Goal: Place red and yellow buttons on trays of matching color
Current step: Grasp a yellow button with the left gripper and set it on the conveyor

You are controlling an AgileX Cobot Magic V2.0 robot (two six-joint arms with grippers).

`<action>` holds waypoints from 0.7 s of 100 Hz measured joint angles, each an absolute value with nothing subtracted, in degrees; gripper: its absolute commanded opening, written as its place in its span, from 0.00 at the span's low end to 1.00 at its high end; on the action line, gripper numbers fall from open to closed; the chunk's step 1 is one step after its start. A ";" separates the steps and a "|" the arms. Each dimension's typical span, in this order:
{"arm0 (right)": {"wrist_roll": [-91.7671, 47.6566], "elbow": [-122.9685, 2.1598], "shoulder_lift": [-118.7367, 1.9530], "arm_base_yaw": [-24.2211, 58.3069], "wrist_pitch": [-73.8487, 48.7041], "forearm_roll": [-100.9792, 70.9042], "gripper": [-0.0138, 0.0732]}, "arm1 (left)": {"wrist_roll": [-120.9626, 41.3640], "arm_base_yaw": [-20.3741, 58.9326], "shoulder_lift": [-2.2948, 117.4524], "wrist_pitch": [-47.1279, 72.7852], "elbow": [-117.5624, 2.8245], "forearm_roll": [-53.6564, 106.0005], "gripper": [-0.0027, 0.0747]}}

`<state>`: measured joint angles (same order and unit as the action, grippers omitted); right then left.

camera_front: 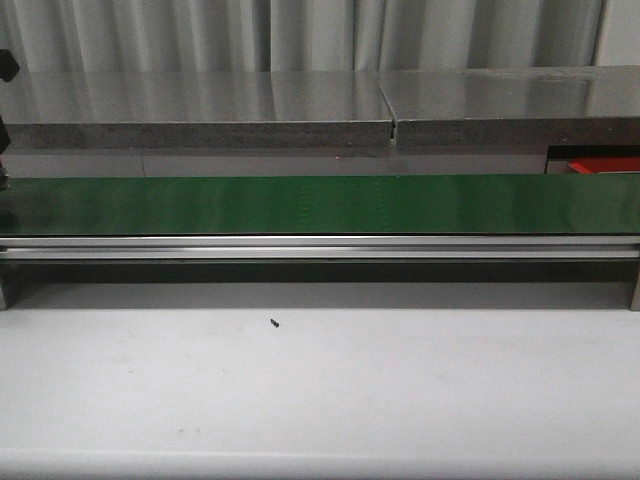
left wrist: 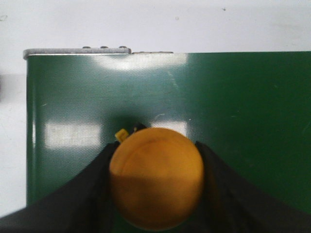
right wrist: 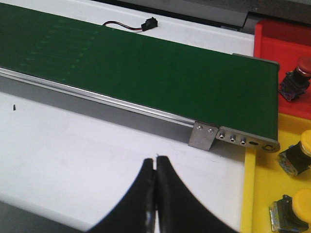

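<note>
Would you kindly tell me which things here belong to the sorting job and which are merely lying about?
Part of the job:
- yellow button held in the left tool
- red button on the red tray
- two yellow buttons on the yellow tray

Lying about:
- green belt
- black plug and cable
- small dark speck on the white table

A white counter (camera_front: 320, 390) carries a long green conveyor belt (camera_front: 320, 205) on an aluminium frame. A tiny dark screw (camera_front: 273, 322) lies on the bare counter before it. Beside the belt's end sit a red tray (right wrist: 284, 43) and a yellow tray (right wrist: 265, 189)
</note>
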<state>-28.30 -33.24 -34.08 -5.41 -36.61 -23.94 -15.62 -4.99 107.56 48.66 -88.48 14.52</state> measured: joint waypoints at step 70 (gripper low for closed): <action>-28.30 -33.24 -34.08 -5.41 -36.61 -23.94 0.05 | -14.78 -4.99 107.64 48.29 -86.90 14.52 0.90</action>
<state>-28.30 -33.24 -34.08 -5.41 -36.61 -23.94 -14.78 -4.99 107.64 48.29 -86.90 14.52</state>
